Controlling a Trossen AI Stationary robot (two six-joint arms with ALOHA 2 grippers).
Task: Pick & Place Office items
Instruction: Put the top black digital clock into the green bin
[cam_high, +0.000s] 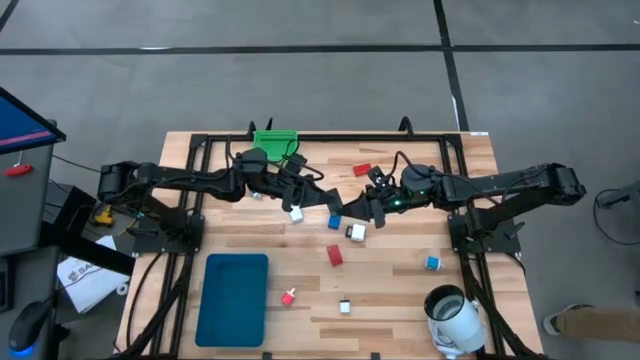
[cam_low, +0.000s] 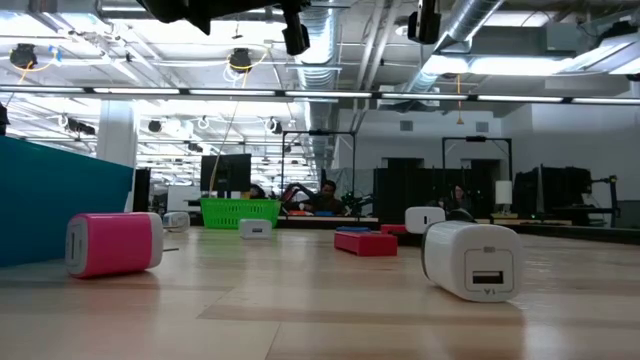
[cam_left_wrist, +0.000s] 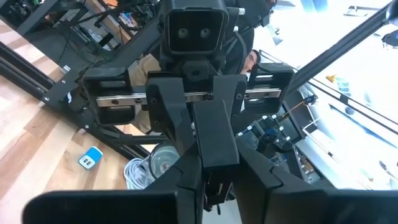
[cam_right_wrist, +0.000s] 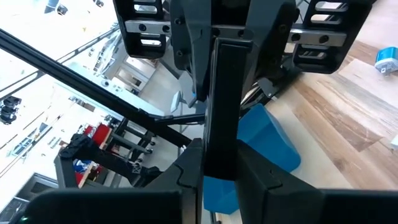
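Note:
Both grippers meet above the table's middle: my left gripper (cam_high: 328, 203) (cam_left_wrist: 217, 180) and my right gripper (cam_high: 356, 209) (cam_right_wrist: 221, 171) face each other, fingertips nearly touching. Between them is a black oblong block (cam_left_wrist: 214, 140) (cam_right_wrist: 221, 106), and each gripper is shut on one end. Other office items lie flat on the table below: a red block (cam_high: 362, 170), a white bit (cam_high: 297, 214), a blue block (cam_high: 334, 221), a white-and-black piece (cam_high: 356, 232), a second red block (cam_high: 335, 256), a cyan cube (cam_high: 432, 263), a pink-red cube (cam_high: 289, 297) (cam_low: 112, 243) and a white cube (cam_high: 345, 306) (cam_low: 470, 258). My left gripper pinches the black block's near end (cam_left_wrist: 217, 167) between its two fingers, coming level from the table's left, fingers along the block. The block is lifted clear. My right gripper pinches the block's opposite end (cam_right_wrist: 221, 163) between its two fingers, level from the table's right, also along it.
A green bin (cam_high: 275, 140) (cam_low: 240, 212) stands at the far edge. A teal tray (cam_high: 232, 298) lies near the left front. A large white mug-like cylinder (cam_high: 455, 315) sits at the near right corner. Black frame rails run along both table sides.

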